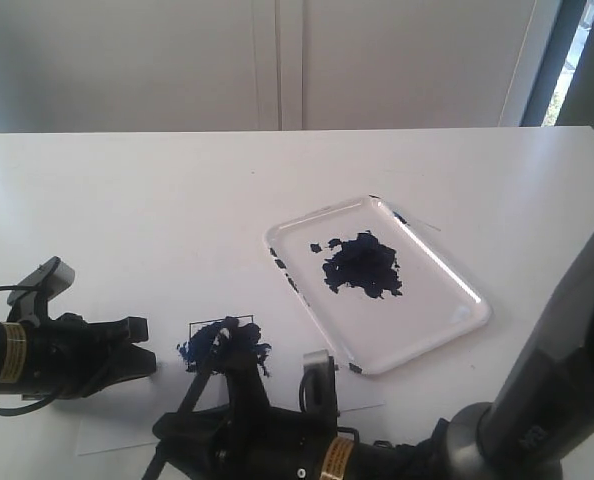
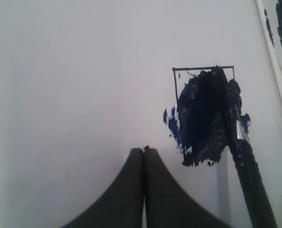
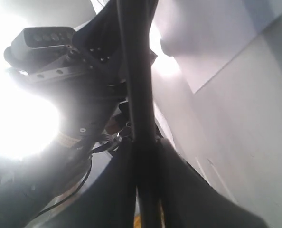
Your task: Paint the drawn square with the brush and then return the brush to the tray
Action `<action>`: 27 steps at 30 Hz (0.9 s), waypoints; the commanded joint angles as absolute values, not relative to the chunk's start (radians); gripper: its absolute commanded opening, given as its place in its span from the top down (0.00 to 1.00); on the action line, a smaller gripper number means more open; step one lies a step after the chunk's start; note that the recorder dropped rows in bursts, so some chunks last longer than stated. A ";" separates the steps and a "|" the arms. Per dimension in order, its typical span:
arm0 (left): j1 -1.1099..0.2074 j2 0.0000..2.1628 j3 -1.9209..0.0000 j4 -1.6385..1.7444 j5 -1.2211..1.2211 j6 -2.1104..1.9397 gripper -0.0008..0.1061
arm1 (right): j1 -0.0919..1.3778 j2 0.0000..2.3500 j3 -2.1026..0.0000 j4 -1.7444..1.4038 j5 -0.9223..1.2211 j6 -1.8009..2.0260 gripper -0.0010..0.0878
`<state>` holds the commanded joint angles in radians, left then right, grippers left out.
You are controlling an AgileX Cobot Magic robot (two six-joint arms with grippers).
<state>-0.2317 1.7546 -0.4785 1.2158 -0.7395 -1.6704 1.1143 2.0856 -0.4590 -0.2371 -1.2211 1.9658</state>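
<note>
The drawn square [image 1: 223, 340] [image 2: 203, 102] on the white paper sheet is smeared with ragged dark blue paint that spills over its outline. The brush [image 1: 201, 372] [image 2: 245, 164] leans with its dark bristles on the paint; its black handle [image 3: 134, 90] runs between the fingers of my right gripper [image 1: 233, 350] [image 3: 143, 149], which is shut on it in front of the square. My left gripper [image 1: 143, 356] [image 2: 144, 151] is held well above the table left of the square, shut and holding nothing. The white tray [image 1: 422, 347] with a blue blotch lies to the right.
The paper sheet [image 1: 105, 436] [image 3: 212, 42] lies at the table's front under both grippers. The tray's rim [image 2: 274, 57] shows at the edge of the left wrist view. The left arm [image 3: 60, 71] fills part of the right wrist view. A pale wall stands behind the table.
</note>
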 joint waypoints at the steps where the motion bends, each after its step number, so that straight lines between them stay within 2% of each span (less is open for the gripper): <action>1: -0.232 1.755 -0.479 1.216 -0.740 -1.672 0.99 | 1.112 2.086 -0.452 -0.233 -1.221 1.964 0.99; 27: -0.232 1.755 -0.479 1.233 -0.740 -1.672 0.99 | 0.989 2.080 -0.418 -0.291 -1.221 1.929 0.99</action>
<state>-0.2317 1.7546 -0.4785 1.2334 -0.7395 -1.6717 0.9894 2.0795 -0.4181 -0.2914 -1.2211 1.9288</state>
